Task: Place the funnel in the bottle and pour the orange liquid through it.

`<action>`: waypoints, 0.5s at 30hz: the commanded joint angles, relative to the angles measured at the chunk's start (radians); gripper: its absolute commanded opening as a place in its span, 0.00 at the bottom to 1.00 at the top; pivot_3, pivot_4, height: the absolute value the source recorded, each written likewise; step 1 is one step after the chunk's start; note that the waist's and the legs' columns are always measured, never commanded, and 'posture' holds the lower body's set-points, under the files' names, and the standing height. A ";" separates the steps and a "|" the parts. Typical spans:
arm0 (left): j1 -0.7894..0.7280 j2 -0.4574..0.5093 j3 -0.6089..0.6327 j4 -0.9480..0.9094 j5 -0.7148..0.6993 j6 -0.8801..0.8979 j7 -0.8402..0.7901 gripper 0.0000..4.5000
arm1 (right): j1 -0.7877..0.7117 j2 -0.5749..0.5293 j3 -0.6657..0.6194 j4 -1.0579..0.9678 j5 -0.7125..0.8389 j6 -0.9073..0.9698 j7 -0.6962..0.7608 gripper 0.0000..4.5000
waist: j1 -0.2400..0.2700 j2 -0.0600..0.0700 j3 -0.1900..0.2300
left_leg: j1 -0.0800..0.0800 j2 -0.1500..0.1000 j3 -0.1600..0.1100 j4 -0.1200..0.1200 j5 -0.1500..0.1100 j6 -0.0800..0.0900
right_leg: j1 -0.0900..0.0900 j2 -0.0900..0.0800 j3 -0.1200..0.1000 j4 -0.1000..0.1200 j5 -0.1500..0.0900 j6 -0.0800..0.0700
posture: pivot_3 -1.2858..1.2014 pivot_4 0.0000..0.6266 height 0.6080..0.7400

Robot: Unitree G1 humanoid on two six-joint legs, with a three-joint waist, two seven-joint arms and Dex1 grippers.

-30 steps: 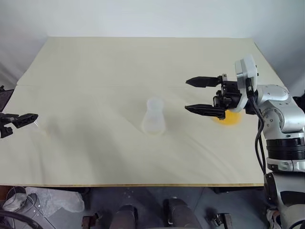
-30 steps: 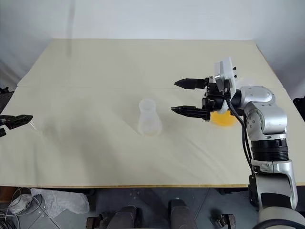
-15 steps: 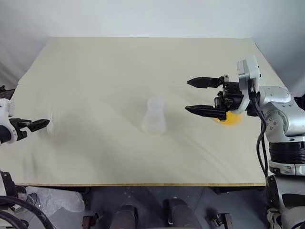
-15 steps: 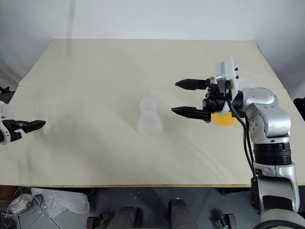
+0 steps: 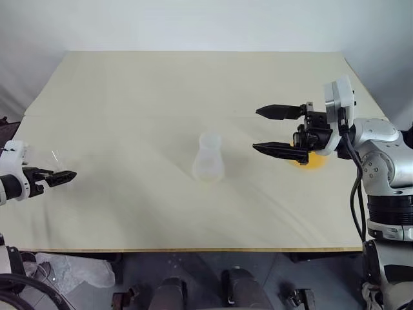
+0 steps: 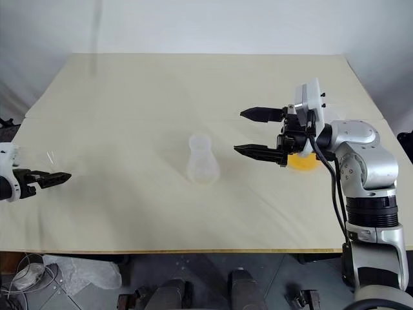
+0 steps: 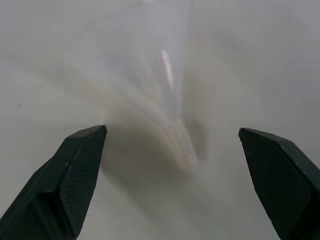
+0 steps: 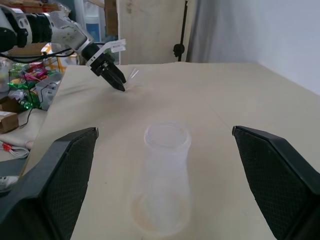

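Frosted plastic bottle (image 5: 208,157) stands upright mid-table (image 5: 161,84). Right gripper (image 5: 279,130), fingers spread, hovers beside it, before the orange liquid (image 5: 313,160). Left gripper (image 5: 64,175), spread, empty, nears the clear funnel (image 6: 49,155).

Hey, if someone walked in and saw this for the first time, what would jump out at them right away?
The orange liquid glows at the table's right side, partly behind the open right end effector. Mid-table stands the frosted bottle, alone and upright. At the left edge, the open left end effector reaches toward the nearly invisible funnel.
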 commanded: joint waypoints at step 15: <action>0.166 -0.254 0.093 -0.537 -0.156 0.311 0.181 1.00 | 0.001 0.009 -0.015 -0.051 0.018 -0.018 -0.011 1.00 | 0.048 0.003 -0.001 | 0.001 -0.006 -0.001 0.000 0.002 0.004 | 0.003 -0.007 -0.003 -0.001 0.001 0.002 | 0.52 0.24 1.00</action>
